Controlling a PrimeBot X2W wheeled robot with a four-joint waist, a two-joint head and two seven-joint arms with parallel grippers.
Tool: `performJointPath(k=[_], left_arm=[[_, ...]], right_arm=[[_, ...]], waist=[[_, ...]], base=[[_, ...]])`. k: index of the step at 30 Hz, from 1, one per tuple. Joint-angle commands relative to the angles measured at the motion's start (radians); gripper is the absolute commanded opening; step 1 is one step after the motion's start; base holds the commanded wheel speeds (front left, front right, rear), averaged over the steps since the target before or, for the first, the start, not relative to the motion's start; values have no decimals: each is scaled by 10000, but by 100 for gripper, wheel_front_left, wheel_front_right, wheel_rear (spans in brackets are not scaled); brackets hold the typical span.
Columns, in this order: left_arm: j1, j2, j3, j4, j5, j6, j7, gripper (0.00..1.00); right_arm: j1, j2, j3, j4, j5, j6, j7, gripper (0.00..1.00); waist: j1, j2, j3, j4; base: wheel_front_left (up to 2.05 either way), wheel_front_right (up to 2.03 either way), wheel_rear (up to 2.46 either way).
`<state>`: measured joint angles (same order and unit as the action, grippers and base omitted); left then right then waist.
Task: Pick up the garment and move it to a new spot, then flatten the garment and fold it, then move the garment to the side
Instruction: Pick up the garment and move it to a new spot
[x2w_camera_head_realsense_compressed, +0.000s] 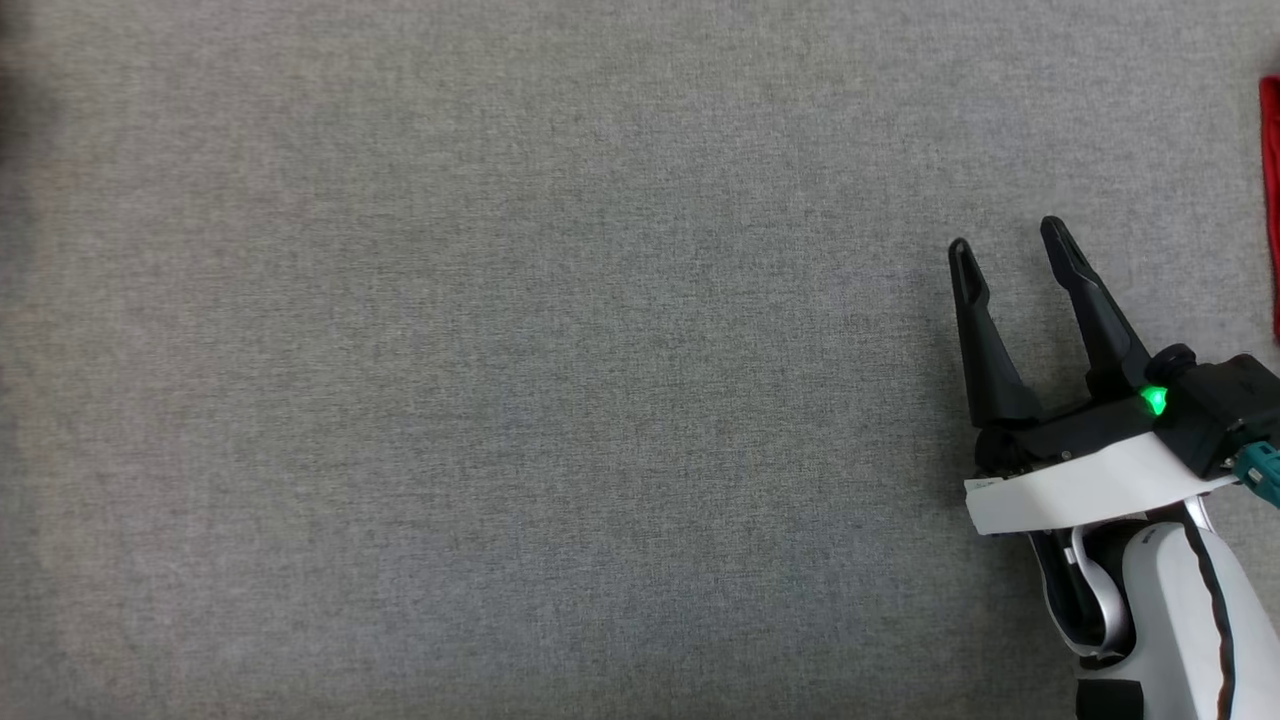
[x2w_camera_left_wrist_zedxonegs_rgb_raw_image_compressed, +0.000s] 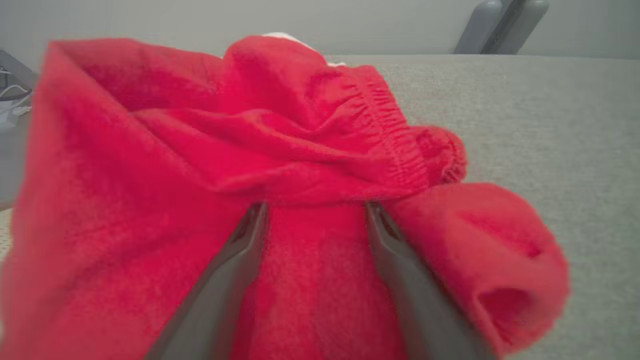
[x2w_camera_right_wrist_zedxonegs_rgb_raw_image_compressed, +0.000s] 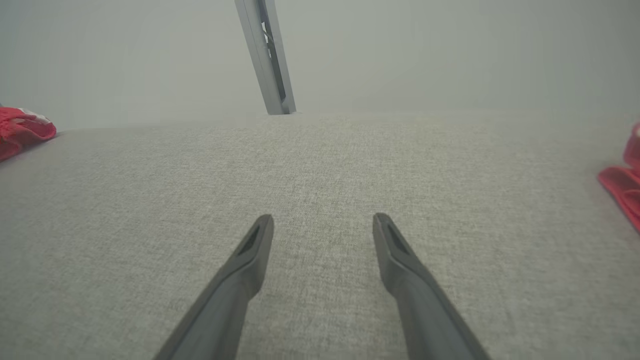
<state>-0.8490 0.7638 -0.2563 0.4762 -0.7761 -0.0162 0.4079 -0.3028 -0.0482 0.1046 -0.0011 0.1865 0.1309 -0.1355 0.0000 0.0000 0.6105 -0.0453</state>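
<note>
The garment (x2w_camera_left_wrist_zedxonegs_rgb_raw_image_compressed: 165, 165) is red fleece with an elastic hem, lying crumpled on the grey table (x2w_camera_left_wrist_zedxonegs_rgb_raw_image_compressed: 550, 125). My left gripper (x2w_camera_left_wrist_zedxonegs_rgb_raw_image_compressed: 315, 210) is open, pushed into the heap. Red cloth lies between its two spread fingers (x2w_camera_left_wrist_zedxonegs_rgb_raw_image_compressed: 235, 270), and their tips touch the underside of a fold. The same heap seems to peek in at the left edge of the right wrist view as the garment (x2w_camera_right_wrist_zedxonegs_rgb_raw_image_compressed: 20, 131). My right gripper (x2w_camera_head_realsense_compressed: 1010, 248) is open over bare table at the lower right of the head view, with nothing between its fingers (x2w_camera_right_wrist_zedxonegs_rgb_raw_image_compressed: 250, 255).
A strip of red cloth (x2w_camera_head_realsense_compressed: 1270, 200) lies at the head view's right edge, and red cloth (x2w_camera_right_wrist_zedxonegs_rgb_raw_image_compressed: 620, 187) also shows at the right edge of the right wrist view. A grey post (x2w_camera_right_wrist_zedxonegs_rgb_raw_image_compressed: 267, 55) rises beyond the table's far edge. Grey table (x2w_camera_head_realsense_compressed: 500, 360) spreads left of my right gripper.
</note>
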Motion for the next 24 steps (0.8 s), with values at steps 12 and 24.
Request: performJointPath(k=[12,24], left_arm=[[-413,-48,-97,972,408,-62,-1148,0],[-758,175,-382,798,1077,-438,-2461,0]], right_arm=[[-176,-49,144,152,-24,-3,-110,100],[-97,-52,408,860,312,-3,-364,100]], waist=[[0,0,-109,48],[0,0,-1707,-33]], base=[[0,0,0],[0,0,0]])
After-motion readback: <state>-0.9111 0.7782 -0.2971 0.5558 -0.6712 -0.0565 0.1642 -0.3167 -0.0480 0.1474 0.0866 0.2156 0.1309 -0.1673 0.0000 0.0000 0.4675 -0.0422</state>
